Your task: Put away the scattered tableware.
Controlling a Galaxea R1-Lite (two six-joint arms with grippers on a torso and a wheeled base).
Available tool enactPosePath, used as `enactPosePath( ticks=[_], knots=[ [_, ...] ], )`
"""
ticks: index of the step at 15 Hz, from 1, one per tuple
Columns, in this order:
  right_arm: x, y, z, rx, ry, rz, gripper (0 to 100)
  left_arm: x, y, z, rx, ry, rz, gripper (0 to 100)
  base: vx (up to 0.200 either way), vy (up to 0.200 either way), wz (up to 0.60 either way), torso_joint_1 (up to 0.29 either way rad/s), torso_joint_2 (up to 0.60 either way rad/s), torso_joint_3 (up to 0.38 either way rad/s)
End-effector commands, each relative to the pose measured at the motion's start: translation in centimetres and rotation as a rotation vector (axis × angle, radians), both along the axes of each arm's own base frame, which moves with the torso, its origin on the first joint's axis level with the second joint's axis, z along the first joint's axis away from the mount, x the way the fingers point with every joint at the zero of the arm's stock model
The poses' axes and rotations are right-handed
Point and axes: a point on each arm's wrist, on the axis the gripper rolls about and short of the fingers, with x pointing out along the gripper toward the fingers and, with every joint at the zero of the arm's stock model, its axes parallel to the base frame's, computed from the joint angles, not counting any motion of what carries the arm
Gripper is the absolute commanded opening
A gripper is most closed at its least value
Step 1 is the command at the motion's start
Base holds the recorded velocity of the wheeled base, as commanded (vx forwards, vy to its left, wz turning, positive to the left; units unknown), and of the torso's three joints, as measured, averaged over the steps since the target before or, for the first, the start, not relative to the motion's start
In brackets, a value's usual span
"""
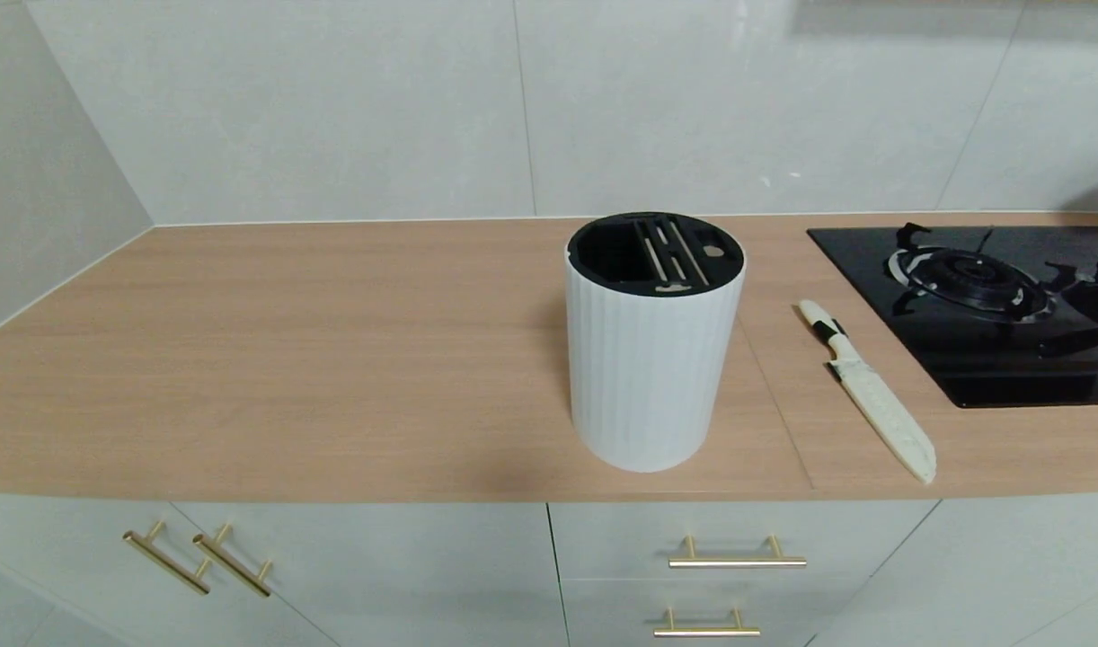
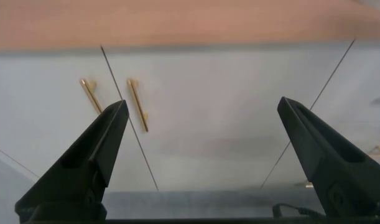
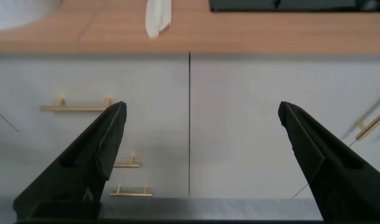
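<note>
Wooden countertop (image 1: 288, 359), bare along its left stretch. Middle: white ribbed knife holder (image 1: 650, 359), upright, with a black slotted top; one large opening and several narrow slots.

Right of the holder and apart from it lies the knife (image 1: 863, 386), flat on the wood and set diagonally. The handle points toward the back wall, and the blade tip sits close to the front edge. Far right is the black gas hob (image 1: 980, 296), near the knife but not touching it.

Handling, as a judgement: the knife looks light and rigid. The pale speckled blade is thin and lies flush with the counter, so it would be hard to get fingers under, and probably slick. The handle, cream with dark bands, is thicker and rounder, so that is the place to grip, across its middle. The blade must go tip-down into a narrow slot (whether any slot matches its width cannot be told from here), so a firm, square hold matters. A loose one would let it swing.

Arms are both low, in front of the cabinets below counter level. The left gripper (image 2: 202, 102) faces the cabinet doors (image 2: 227, 124) and their brass pull handles (image 2: 137, 102); its fingers (image 2: 96, 149) are spread wide with nothing between them. The right gripper (image 3: 202, 106) faces the drawer fronts with its jaws equally wide apart and empty. Its view catches the knife tip (image 3: 157, 15) above, at the counter edge.
</note>
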Motion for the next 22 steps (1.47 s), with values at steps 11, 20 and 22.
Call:
enactPosePath(
  ticks=[11,20,22],
  knots=[
    [0.01,0.00,0.00,0.000,0.002,0.000,100,0.00,0.00,0.00,0.000,0.000,0.000,100,0.000,0.000,0.00,0.278,-0.57,-0.292],
    [0.01,0.00,0.00,0.000,0.002,0.000,100,0.00,0.00,0.00,0.000,0.000,0.000,100,0.000,0.000,0.00,0.189,-0.37,-0.191],
    [0.01,0.00,0.00,0.000,0.002,0.000,100,0.00,0.00,0.00,0.000,0.000,0.000,100,0.000,0.000,0.00,0.013,-0.03,-0.013]
  ],
)
